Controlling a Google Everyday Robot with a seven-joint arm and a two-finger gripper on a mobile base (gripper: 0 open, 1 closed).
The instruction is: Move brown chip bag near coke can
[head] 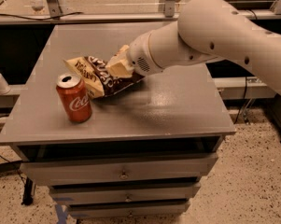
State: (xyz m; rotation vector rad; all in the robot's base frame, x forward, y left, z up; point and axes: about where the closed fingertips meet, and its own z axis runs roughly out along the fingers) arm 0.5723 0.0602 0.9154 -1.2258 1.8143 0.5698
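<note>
Centrally, gripper (pixel 117 66) on brown chip bag (pixel 99 77)

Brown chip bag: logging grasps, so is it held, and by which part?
The tool, right of the coke can, grips the brown chip bag by its right end.

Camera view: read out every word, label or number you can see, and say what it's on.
"Coca-Cola", white script, partly turned away: coke can.
Large white letters and dark print: brown chip bag, too blurred to read.
Pincer, gripping the bag's right end: no text.
</note>
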